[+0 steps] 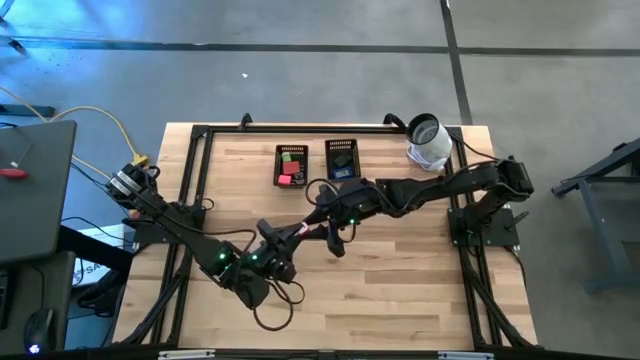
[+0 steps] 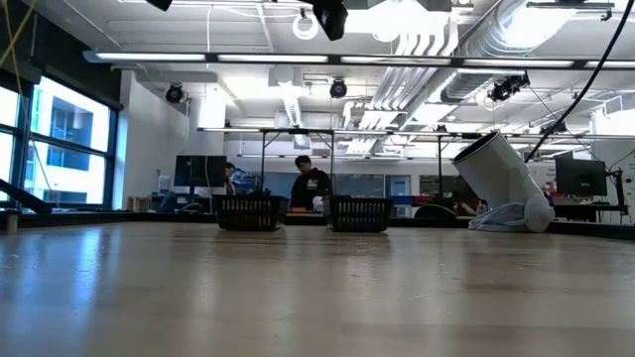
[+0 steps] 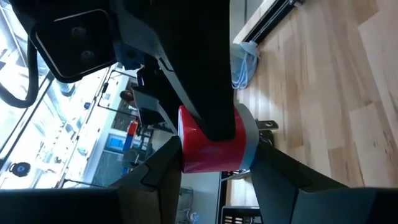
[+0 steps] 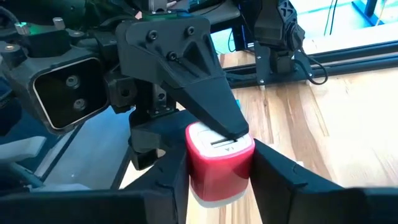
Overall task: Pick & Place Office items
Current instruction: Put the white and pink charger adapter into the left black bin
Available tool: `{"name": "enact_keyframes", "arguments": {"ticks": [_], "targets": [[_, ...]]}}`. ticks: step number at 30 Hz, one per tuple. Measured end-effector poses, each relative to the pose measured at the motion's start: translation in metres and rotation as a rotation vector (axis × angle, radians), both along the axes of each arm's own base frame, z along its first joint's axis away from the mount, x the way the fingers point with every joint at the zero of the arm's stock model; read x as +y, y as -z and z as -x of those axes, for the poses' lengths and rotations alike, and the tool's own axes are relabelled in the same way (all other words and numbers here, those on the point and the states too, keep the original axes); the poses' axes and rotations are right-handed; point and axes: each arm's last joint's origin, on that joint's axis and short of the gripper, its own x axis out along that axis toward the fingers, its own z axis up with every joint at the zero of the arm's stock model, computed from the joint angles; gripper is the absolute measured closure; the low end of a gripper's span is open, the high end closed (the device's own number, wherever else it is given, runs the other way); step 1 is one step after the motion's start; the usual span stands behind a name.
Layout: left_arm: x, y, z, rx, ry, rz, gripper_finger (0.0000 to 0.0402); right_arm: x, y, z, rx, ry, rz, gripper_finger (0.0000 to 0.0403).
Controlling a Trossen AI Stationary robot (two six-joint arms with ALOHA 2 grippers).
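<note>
Both grippers' fingers (image 4: 280, 180) flanking red block (image 4: 219, 163)

My light wooden slatted table top (image 1: 400, 290) carries two black rectangular mesh trays side by side near its far edge: left one (image 1: 279, 167), right one (image 1: 341, 147). A white cylinder with dark opening (image 1: 430, 143) lies tilted at the far right corner. Beyond the table, two people (image 2: 313, 184) stand among monitors. A black side desk (image 1: 35, 190) sits left of the table
</note>
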Motion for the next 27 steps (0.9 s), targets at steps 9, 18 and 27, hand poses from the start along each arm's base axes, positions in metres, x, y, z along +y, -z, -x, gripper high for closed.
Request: {"name": "enact_keyframes", "arguments": {"ticks": [9, 18, 27], "targets": [[0.0002, -0.0004, -0.0003, -0.005, -0.002, 0.003, 0.0254, -0.0025, 0.0000, -0.0002, 0.004, 0.003, -0.014, 0.0275], [0.0008, -0.0004, -0.0007, -0.005, -0.004, 0.004, 0.0207, -0.0033, -0.0001, -0.0004, 0.000, 0.007, -0.009, 0.0282], [0.0026, -0.0016, 0.0011, -0.026, -0.090, -0.039, 0.0190, -0.0102, -0.0008, -0.0014, -0.007, 0.033, -0.007, 0.0282]]}}
